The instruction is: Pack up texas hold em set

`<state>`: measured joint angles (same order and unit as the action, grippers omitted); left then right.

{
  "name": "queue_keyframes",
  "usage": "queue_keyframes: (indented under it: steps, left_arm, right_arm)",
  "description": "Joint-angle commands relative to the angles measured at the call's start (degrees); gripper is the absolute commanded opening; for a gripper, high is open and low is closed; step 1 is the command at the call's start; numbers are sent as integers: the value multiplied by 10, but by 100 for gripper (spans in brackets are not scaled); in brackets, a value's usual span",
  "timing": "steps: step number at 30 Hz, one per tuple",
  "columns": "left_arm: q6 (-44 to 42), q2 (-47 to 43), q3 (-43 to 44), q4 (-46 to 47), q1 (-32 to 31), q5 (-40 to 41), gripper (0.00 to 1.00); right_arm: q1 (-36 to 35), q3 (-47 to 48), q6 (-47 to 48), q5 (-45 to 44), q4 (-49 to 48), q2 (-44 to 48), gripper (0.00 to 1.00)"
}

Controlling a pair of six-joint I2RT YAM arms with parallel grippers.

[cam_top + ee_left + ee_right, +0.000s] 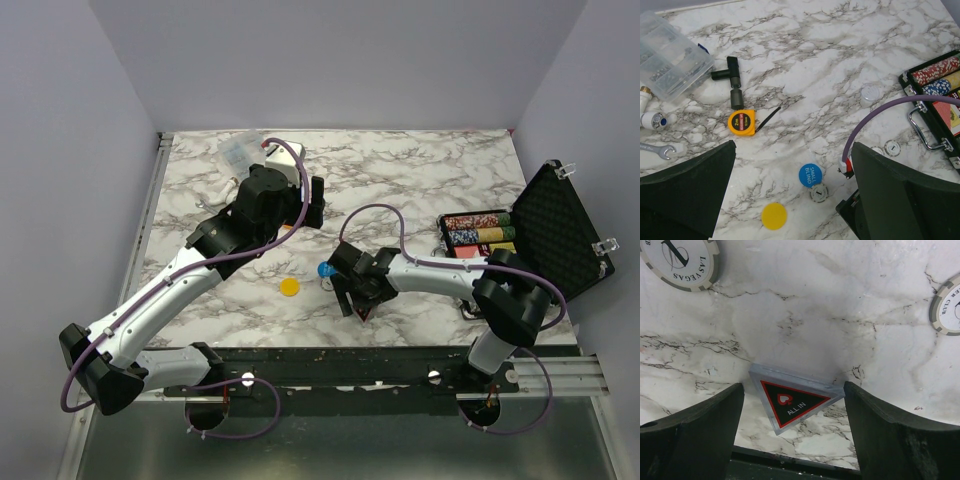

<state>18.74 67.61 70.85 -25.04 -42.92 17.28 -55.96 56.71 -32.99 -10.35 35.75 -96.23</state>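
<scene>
Triangle [792, 402] lay flat, apex toward table edge [790, 457], long side crosswise, right gripper [793, 388] spread astride it, contact unclear.

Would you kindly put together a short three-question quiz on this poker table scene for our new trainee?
1. True or false: the black briefcase stands with its lid open.
2. Between the fingers of the right claw lies: A) the ALL IN triangle; B) the yellow disc; C) the tape measure.
3. Fill in the gap: the blue disc reads "SMALL ____".

Key: 1 true; 2 A; 3 BLIND.
</scene>
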Motion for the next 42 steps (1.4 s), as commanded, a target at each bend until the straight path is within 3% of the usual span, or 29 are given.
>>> queue_keyframes:
  steps: [1, 10, 21, 42]
  left_arm:
    - [5, -3, 19, -3, 1, -11, 99]
    - [6, 0, 21, -6, 1, -12, 98]
    - [7, 5, 22, -8, 1, -12, 98]
    - [8, 14, 26, -12, 1, -18, 99]
  right_arm:
    - [-8, -11, -21, -26, 33, -9, 84]
    - [-8, -19, -42, -37, 40, -12, 84]
    - [-9, -33, -38, -28, 27, -2, 73]
    - [-8, -59, -12, -5, 2, 8, 74]
